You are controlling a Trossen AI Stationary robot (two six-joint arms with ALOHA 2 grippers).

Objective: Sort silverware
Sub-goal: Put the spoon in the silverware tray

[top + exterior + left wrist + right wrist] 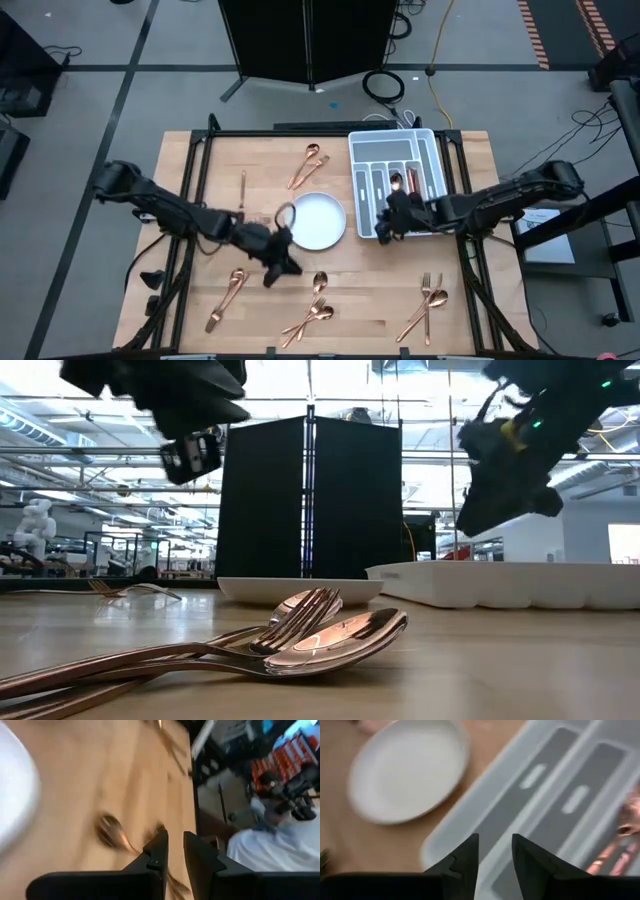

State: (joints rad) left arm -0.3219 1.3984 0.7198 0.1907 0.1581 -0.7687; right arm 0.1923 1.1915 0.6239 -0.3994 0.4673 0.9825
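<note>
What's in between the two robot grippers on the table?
The round white plate lies between the left gripper and the right gripper, next to the white tray. The high view shows it.

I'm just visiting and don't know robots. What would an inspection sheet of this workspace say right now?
Surface: wooden table with a dark frame.
Job's things: copper silverware lies scattered in small groups; some pieces already lie in the white divided tray.
Clutter: round white plate at the middle.
Hands: left hand hovers near the plate, holding nothing, jaws a narrow gap apart; right hand hangs over the tray's near end, holding nothing, jaws slightly apart.
Cables: a yellow cable and a black coil on the floor behind.
Surroundings: dark panel beyond the table.
</note>
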